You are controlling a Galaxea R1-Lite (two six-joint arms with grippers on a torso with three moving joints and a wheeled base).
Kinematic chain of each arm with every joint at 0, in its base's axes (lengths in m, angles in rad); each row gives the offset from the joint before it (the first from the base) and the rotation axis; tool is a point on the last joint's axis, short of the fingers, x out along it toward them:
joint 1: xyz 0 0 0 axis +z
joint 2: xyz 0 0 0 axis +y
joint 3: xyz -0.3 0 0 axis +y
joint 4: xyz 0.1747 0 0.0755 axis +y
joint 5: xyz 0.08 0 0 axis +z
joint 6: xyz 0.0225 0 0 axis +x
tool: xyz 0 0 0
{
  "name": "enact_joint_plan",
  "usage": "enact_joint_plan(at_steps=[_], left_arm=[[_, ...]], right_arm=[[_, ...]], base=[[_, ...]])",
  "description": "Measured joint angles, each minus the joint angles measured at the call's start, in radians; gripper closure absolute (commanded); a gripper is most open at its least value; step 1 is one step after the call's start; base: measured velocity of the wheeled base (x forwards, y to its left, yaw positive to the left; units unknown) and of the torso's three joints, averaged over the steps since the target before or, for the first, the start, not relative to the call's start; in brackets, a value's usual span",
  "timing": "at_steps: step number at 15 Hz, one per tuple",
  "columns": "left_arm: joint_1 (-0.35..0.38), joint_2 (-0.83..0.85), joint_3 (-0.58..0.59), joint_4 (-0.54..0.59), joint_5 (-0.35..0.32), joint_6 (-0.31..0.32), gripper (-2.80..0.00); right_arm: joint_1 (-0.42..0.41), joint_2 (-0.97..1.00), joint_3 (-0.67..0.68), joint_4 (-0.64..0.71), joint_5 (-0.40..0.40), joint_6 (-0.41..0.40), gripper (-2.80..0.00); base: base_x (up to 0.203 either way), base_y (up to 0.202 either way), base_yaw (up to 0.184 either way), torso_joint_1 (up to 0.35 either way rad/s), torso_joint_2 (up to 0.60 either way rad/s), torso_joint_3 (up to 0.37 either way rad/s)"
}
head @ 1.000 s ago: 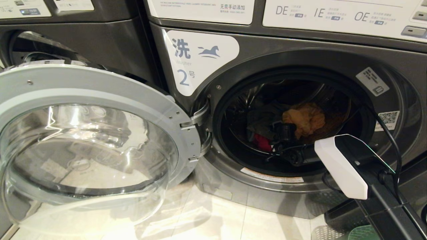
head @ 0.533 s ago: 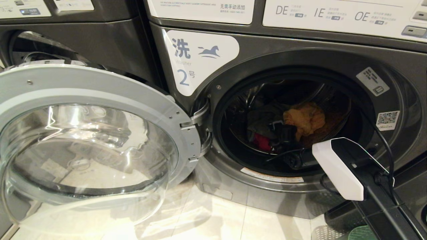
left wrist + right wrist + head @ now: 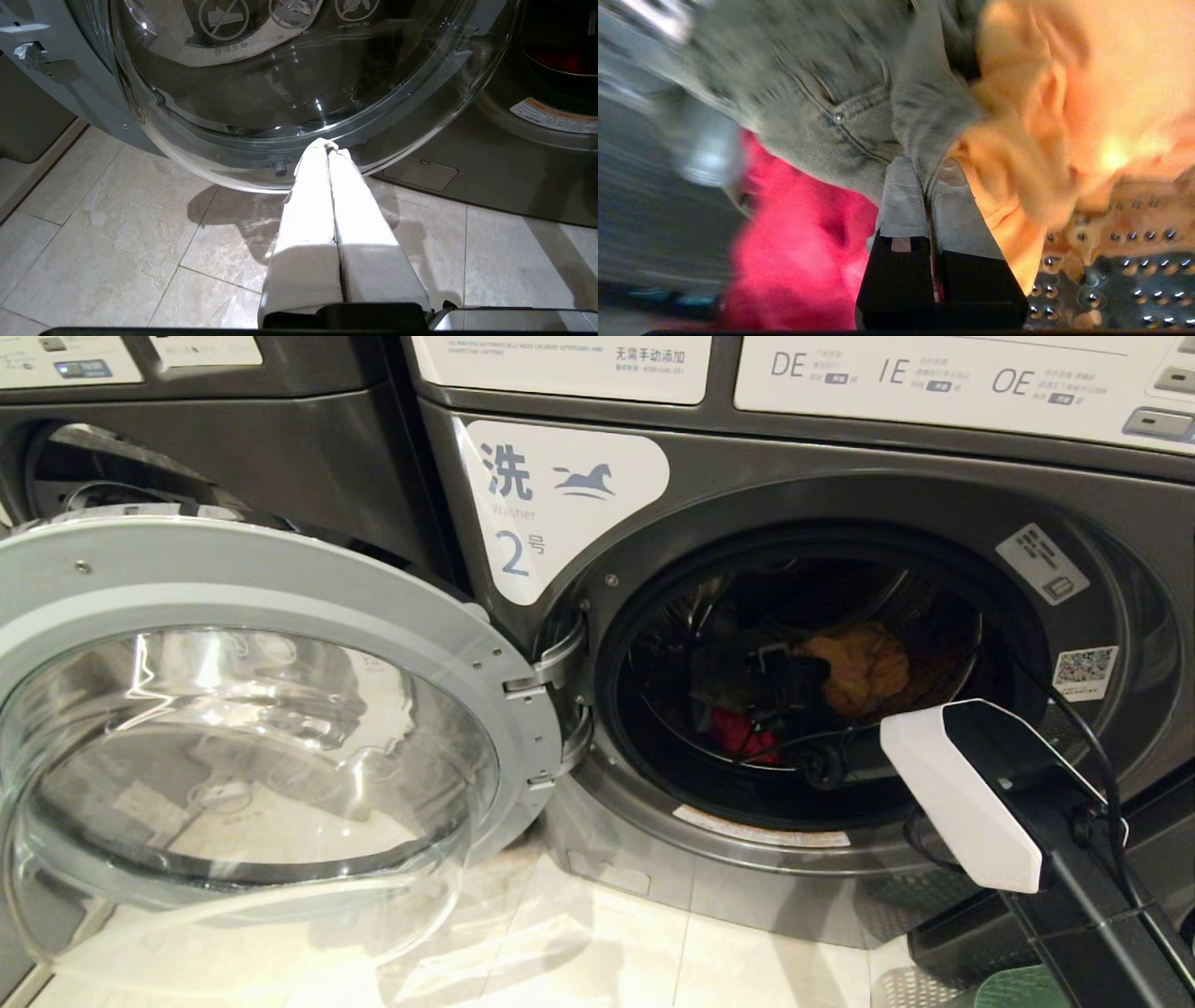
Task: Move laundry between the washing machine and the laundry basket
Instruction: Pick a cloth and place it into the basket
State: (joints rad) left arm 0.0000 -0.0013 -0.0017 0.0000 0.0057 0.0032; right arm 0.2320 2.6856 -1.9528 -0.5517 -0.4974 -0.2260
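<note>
The washing machine (image 3: 840, 504) stands with its round door (image 3: 280, 607) swung open to the left. Laundry lies in the drum: a grey-green denim garment (image 3: 831, 93), an orange garment (image 3: 864, 667) and a red garment (image 3: 738, 733). My right gripper (image 3: 927, 182) reaches deep into the drum (image 3: 1134, 280) and is shut on a fold of the grey-green garment, between the red garment (image 3: 794, 242) and the orange one (image 3: 1064, 93). My left gripper (image 3: 329, 147) is shut and empty, low over the floor by the door glass. I cannot tell whether a green meshed edge (image 3: 1018, 989) is the laundry basket.
The open door's glass bowl (image 3: 280, 93) juts out over the tiled floor (image 3: 117, 224) on the left. A second machine (image 3: 233, 448) stands at the far left. My right arm's white link (image 3: 962, 793) and its black cable (image 3: 1083, 709) cross the drum's lower right rim.
My right gripper has risen a little inside the drum and closed on the grey-green garment. The arm's white link dipped, then came up slightly. The left arm has not moved.
</note>
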Motion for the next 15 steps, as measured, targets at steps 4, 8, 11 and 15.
enact_joint_plan(at_steps=[4,8,11,15], left_arm=[[0.000,0.000,0.000,0.000,0.000,0.000,0.00],[0.000,0.000,0.000,0.000,0.000,-0.001,0.00],[0.000,0.000,0.000,0.000,0.000,-0.001,0.00],[0.000,0.000,0.000,0.000,0.000,-0.001,0.00]], right_arm=[[0.066,-0.099,0.122,-0.012,-0.028,0.005,0.00],[0.142,-0.211,0.331,-0.103,-0.062,0.007,0.00],[0.195,-0.315,0.558,-0.213,-0.091,0.007,0.00],[0.260,-0.477,0.885,-0.393,-0.138,0.007,0.00]], base=[[0.000,0.000,0.000,0.000,0.00,0.000],[0.000,0.000,0.000,0.000,0.00,0.000],[0.000,0.000,0.000,0.000,0.00,0.000],[0.000,0.000,0.000,0.000,0.00,0.000]])
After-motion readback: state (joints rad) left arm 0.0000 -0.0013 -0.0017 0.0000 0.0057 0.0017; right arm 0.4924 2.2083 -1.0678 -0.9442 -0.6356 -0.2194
